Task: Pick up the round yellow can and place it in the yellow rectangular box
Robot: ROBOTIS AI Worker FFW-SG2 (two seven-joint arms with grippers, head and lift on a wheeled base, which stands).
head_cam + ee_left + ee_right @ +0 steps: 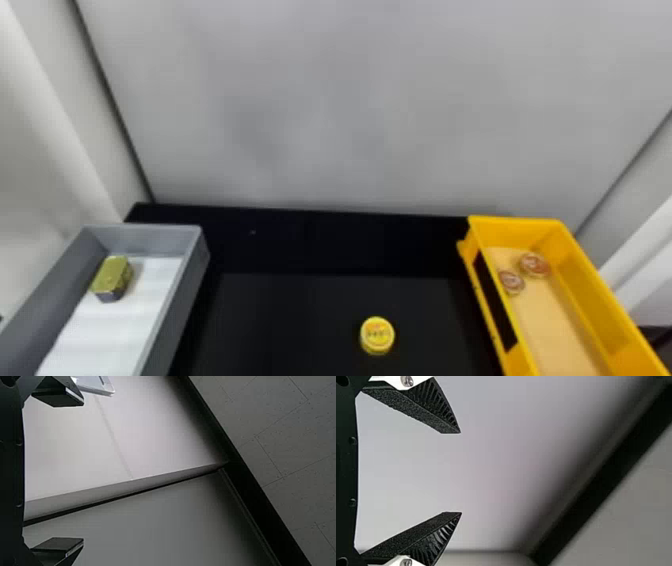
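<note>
Table point(320, 315) first: black, both boxes on it, can between them. Yellow box point(515, 231) is my target, on my right fingers' side. Grey box point(150, 239) is on my left fingers' side; I leave it alone. Right gripper point(461, 473): fingers wide, nothing between them, wall beyond the tips. Left gripper point(83, 471): wide as well, nothing between. Gold tin point(112, 275) sits in the grey box, not my pick. Can point(377, 334): on the table, outside both grippers' fingers, nearer the yellow box, so I'd take it with the right. It's flat, label up, short and round. My read: light, stiff, smooth enough to slip or roll out if I catch it off-centre. I'd come from above, one finger each side, pads across the full width, low on the side wall. Low grip also keeps me off the top; if that's a lid, pinching there could pop it. Moderate squeeze: firm enough not to slip, not enough to dent thin metal. Tips shouldn't dig into the table. Two reddish discs point(534, 265) point(511, 282) lie in the yellow box; I'd open my fingers over the bare floor beside them.
</note>
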